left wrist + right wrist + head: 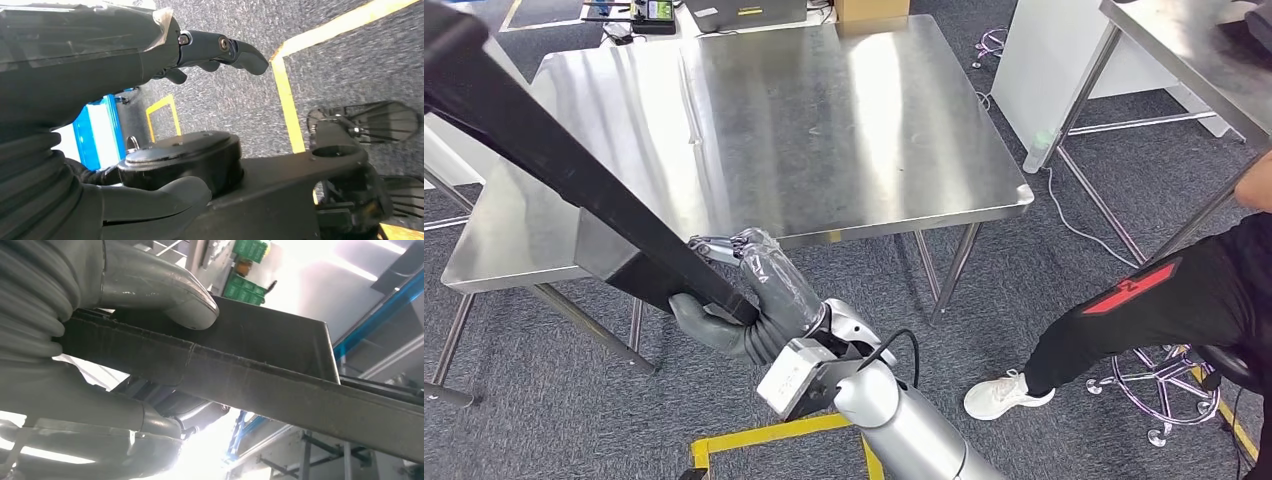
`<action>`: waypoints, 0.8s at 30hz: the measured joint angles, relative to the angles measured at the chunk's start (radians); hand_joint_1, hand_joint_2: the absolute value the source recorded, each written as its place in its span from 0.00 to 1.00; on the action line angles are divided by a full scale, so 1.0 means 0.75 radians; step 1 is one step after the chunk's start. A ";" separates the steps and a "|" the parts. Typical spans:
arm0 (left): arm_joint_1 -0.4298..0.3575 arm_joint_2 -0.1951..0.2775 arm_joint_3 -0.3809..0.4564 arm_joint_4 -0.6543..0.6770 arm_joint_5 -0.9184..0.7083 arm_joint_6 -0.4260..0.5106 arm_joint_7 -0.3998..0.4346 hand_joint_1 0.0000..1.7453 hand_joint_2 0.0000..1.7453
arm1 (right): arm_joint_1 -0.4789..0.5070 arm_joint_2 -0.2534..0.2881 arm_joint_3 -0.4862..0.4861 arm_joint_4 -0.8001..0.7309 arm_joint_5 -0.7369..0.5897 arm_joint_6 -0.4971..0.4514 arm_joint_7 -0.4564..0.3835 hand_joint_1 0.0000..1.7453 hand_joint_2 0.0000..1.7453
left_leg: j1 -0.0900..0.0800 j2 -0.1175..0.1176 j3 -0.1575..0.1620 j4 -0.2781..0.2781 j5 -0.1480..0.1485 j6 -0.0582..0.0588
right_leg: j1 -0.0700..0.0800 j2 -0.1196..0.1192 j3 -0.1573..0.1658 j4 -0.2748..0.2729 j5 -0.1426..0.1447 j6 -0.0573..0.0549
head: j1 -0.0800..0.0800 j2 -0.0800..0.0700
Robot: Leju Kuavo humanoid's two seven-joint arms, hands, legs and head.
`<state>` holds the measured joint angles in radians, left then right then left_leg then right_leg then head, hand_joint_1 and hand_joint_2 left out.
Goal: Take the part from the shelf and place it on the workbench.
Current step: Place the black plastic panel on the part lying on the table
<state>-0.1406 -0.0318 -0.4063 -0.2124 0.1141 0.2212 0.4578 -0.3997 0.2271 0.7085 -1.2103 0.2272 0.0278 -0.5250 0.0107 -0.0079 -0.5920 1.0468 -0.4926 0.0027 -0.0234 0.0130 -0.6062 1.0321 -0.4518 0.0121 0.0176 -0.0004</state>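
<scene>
A: Part location?
B: Long black angled metal bar (544, 150), held at its lower end, slanting up toward the head camera over the near left corner of the stainless steel workbench (844, 130). Not resting on the top.
A: Right hand (739, 305)?
B: Wrapped round the bar just off the workbench's near edge; thick grey thumb (175, 300) pressed on one face, fingers curled under.
A: Left hand (75, 70)?
B: Hanging over grey carpet with yellow tape line (287, 105), well clear of the workbench. Fingers (220, 47) loosely extended, nothing between them.
A: Bystanders?
B: Seated person's black trouser leg (1164, 300) right of the workbench.
</scene>
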 joint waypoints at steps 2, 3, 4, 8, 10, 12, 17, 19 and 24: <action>0.000 0.000 0.000 0.000 0.000 -0.001 0.000 0.00 1.00 | -0.002 0.004 0.000 0.001 0.000 0.000 -0.001 1.00 1.00 | 0.004 0.004 -0.070 0.127 -0.049 -0.013 | -0.002 -0.001 0.016 -0.001 -0.012 -0.018 | -0.001 0.000; 0.001 0.000 0.000 0.000 0.000 -0.001 0.000 0.00 1.00 | -0.001 0.005 0.000 0.002 0.000 0.000 -0.001 1.00 1.00 | 0.006 0.005 -0.123 0.213 -0.075 -0.018 | -0.001 -0.001 0.022 -0.001 -0.018 -0.024 | -0.001 0.000; 0.003 0.000 0.000 0.000 0.001 -0.001 0.000 0.00 1.00 | -0.001 0.005 0.000 0.003 0.000 0.000 -0.001 1.00 1.00 | 0.008 0.005 -0.174 0.285 -0.088 -0.021 | 0.001 -0.001 0.028 -0.001 -0.024 -0.028 | -0.001 0.000; 0.007 0.002 0.001 0.000 0.002 -0.001 0.000 0.00 1.00 | 0.000 0.007 0.001 0.010 -0.004 0.004 -0.001 1.00 1.00 | 0.008 0.007 -0.172 0.161 0.061 -0.005 | 0.003 0.006 0.070 -0.002 -0.057 -0.021 | -0.001 0.000; 0.005 0.006 0.001 0.000 0.002 0.000 0.000 0.00 1.00 | -0.003 0.010 0.002 0.010 -0.007 0.006 -0.001 1.00 1.00 | -0.003 0.013 -0.103 0.019 0.113 0.015 | 0.006 0.006 0.087 -0.006 -0.074 -0.008 | -0.001 0.000; 0.004 0.008 0.001 0.000 0.002 0.001 0.000 0.00 1.00 | -0.005 0.013 0.002 0.011 -0.012 0.007 -0.002 1.00 1.00 | -0.017 0.017 -0.075 -0.023 0.098 0.031 | 0.010 0.005 0.097 -0.008 -0.077 0.009 | 0.000 0.000; 0.011 0.012 0.008 0.000 0.002 0.003 0.000 0.00 1.00 | -0.010 0.013 0.005 0.012 -0.020 0.008 -0.003 1.00 1.00 | -0.013 0.008 -0.013 -0.063 0.084 0.063 | 0.014 -0.005 0.038 0.134 -0.132 0.026 | 0.002 0.000; 0.013 0.012 0.012 0.000 0.002 0.003 0.000 0.00 1.00 | -0.007 0.009 0.007 0.015 -0.022 0.008 -0.004 1.00 1.00 | -0.015 0.006 -0.001 -0.064 0.073 0.071 | 0.016 -0.006 -0.069 0.293 -0.178 0.023 | 0.003 0.000; 0.024 0.012 0.015 0.001 0.002 0.003 0.000 0.00 1.00 | 0.001 0.002 0.012 0.023 -0.022 0.008 -0.005 1.00 1.00 | -0.017 -0.003 0.051 -0.061 0.028 0.062 | 0.018 -0.006 -0.073 0.106 -0.021 0.067 | 0.003 0.000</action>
<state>-0.1226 -0.0225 -0.3952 -0.2120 0.1153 0.2232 0.4580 -0.3987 0.2284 0.7172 -1.1930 0.2105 0.0336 -0.5287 -0.0019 -0.0103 -0.5534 1.0013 -0.4713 0.0490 -0.0102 0.0084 -0.6612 1.1113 -0.4675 0.0621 0.0202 -0.0004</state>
